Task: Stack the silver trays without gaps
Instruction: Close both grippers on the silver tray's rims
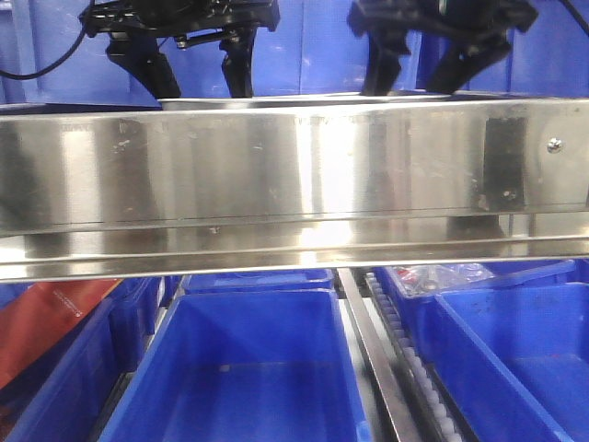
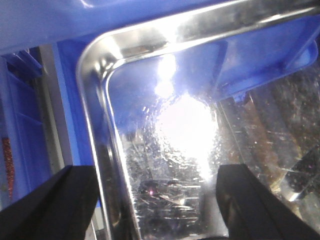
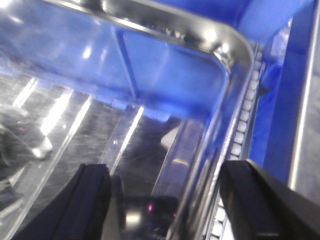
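Note:
A silver tray (image 1: 322,99) shows only as a thin shiny rim just above the wide steel rail. My left gripper (image 1: 198,78) hangs open over its left end and my right gripper (image 1: 419,74) open over its right end. In the left wrist view the tray (image 2: 170,150) shows its rounded far-left corner and scratched, glaring bottom. The left gripper (image 2: 157,200) straddles the left rim, with one finger outside and one over the inside. In the right wrist view the right gripper (image 3: 165,200) straddles the tray's (image 3: 150,90) right rim the same way. I cannot tell whether another tray lies nested beneath.
A long steel rail (image 1: 294,175) spans the front view and hides the tray's body. Below it stand blue bins (image 1: 248,368) (image 1: 515,350), a roller track (image 1: 405,368) and a red packet (image 1: 46,322). A roller strip (image 3: 245,120) runs right beside the tray.

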{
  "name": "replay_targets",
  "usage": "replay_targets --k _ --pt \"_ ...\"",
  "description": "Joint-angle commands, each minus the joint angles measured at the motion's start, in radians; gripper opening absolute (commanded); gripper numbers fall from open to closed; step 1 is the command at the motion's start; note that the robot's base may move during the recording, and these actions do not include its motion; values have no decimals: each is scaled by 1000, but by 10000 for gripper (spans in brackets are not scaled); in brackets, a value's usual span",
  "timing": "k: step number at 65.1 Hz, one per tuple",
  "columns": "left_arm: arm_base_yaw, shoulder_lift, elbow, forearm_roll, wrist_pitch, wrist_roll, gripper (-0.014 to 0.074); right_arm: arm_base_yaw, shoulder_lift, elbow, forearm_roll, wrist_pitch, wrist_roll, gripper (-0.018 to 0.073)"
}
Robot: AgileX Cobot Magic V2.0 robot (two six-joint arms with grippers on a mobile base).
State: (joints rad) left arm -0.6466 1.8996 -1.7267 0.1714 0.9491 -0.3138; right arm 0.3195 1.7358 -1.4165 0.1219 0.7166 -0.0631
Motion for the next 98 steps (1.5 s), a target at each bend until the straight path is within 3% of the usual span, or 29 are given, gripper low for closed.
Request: replay_targets --k 1,21,62,98 --pt "-5 -4 -2 0 -13 -10 402 2 6 -8 -4 -30 -6 353" --pt "-5 -4 -2 37 12 -10 402 2 18 -8 -13 -46 -2 351" --pt "-5 5 -2 34 35 -12 283 2 21 -8 -15 -49 16 349" --pt "-5 59 0 13 81 -34 274 2 21 -8 -25 -55 16 341"
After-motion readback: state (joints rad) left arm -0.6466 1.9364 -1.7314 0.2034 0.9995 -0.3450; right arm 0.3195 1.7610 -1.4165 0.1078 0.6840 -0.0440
